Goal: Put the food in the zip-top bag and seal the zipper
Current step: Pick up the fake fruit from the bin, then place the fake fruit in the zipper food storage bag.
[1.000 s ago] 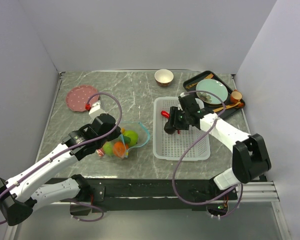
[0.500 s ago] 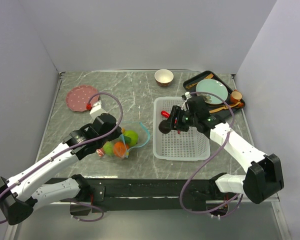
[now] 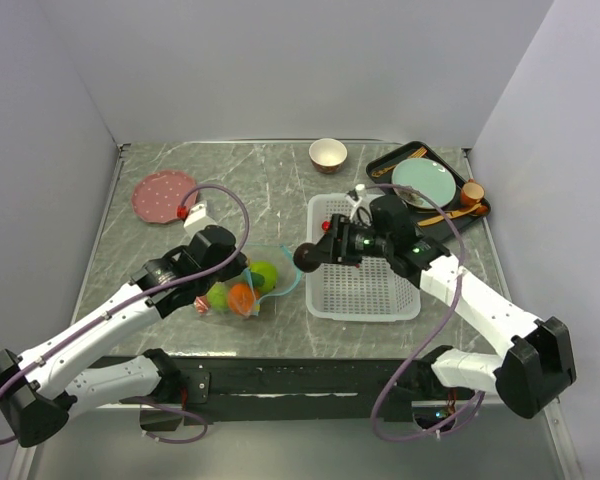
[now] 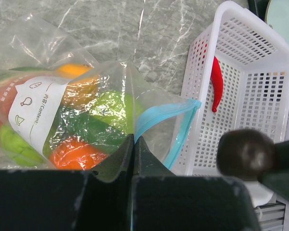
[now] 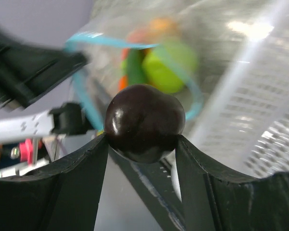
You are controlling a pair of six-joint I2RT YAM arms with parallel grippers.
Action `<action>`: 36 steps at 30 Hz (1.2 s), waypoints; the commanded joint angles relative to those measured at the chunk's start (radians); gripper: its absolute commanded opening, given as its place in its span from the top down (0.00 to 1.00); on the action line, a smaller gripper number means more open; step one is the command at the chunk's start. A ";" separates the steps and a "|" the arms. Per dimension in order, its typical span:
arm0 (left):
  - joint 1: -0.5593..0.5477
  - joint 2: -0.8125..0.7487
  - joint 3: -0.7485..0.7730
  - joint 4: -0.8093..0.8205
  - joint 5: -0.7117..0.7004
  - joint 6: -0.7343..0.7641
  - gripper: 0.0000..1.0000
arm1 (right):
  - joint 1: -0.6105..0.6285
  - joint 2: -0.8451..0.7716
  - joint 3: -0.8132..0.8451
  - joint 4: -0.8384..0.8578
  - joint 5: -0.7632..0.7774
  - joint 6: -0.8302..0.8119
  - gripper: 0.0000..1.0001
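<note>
The clear zip-top bag (image 3: 242,285) lies left of the white basket (image 3: 363,300), with green and orange food (image 4: 94,120) inside. Its teal-blue zipper (image 4: 180,127) curves open toward the basket. My left gripper (image 4: 134,140) is shut on the bag's mouth edge, holding it up. My right gripper (image 3: 310,257) is shut on a dark brown piece (image 5: 144,122) and holds it above the basket's left rim, right in front of the bag's mouth. A red chili (image 4: 216,84) lies in the basket.
A pink dotted plate (image 3: 163,192) sits at the back left and a small bowl (image 3: 327,154) at the back. A black tray (image 3: 477,211) with a pale green plate (image 3: 425,183) stands at the back right.
My right gripper has lifted the dark brown piece out of the basket and carried it left toward the bag's mouth. The left gripper stays on the bag.
</note>
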 commanded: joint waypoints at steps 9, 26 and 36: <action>0.000 -0.005 0.002 0.036 0.003 0.004 0.96 | 0.210 0.135 0.119 0.121 0.003 0.005 0.52; 0.000 -0.074 0.039 -0.028 -0.050 -0.008 0.95 | 0.328 0.345 0.294 0.074 0.267 0.035 0.56; 0.000 -0.090 0.042 -0.028 -0.055 -0.013 0.95 | 0.330 0.329 0.291 0.134 0.452 0.054 0.55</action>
